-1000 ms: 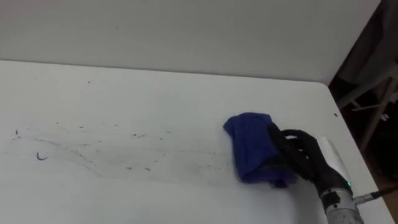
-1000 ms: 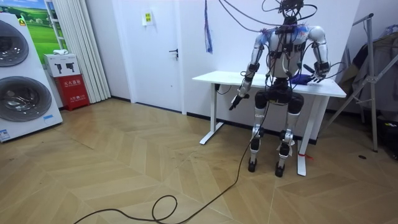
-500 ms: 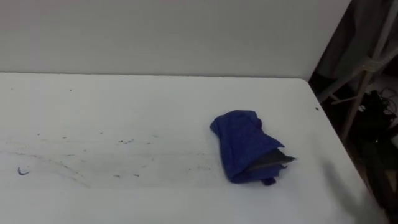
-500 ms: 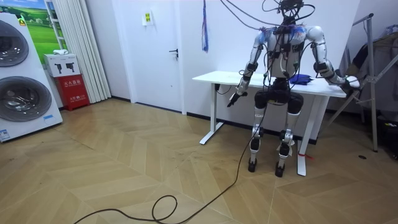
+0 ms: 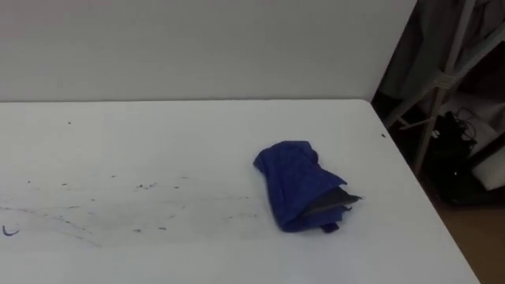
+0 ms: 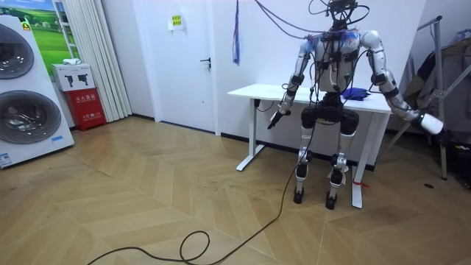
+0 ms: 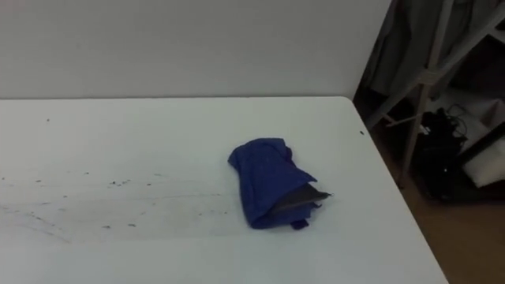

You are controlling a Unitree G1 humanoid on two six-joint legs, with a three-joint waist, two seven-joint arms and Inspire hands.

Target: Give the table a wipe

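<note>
A crumpled blue cloth (image 5: 296, 185) lies by itself on the white table (image 5: 158, 134), right of the middle and near the right edge. Faint smeared ink marks (image 5: 142, 209) run across the tabletop to the cloth's left. In the room view I stand at the table's front, facing the wall. My right hand (image 6: 432, 124) is held out low, past the table's right end and away from the cloth (image 6: 358, 93). My left hand (image 6: 274, 120) hangs beside the table's (image 6: 250, 93) front edge on the room view's left.
A metal stand (image 5: 442, 79) and dark clutter (image 5: 461, 158) on the floor sit just beyond the table's right edge. A wall runs behind the table. In the room view, washing machines (image 6: 22, 88) stand far left and a door (image 6: 188, 59) behind.
My right hand let go of the blue cloth and swung off the table to the right and down. The cloth stays where it was; the eye view has shifted right.
</note>
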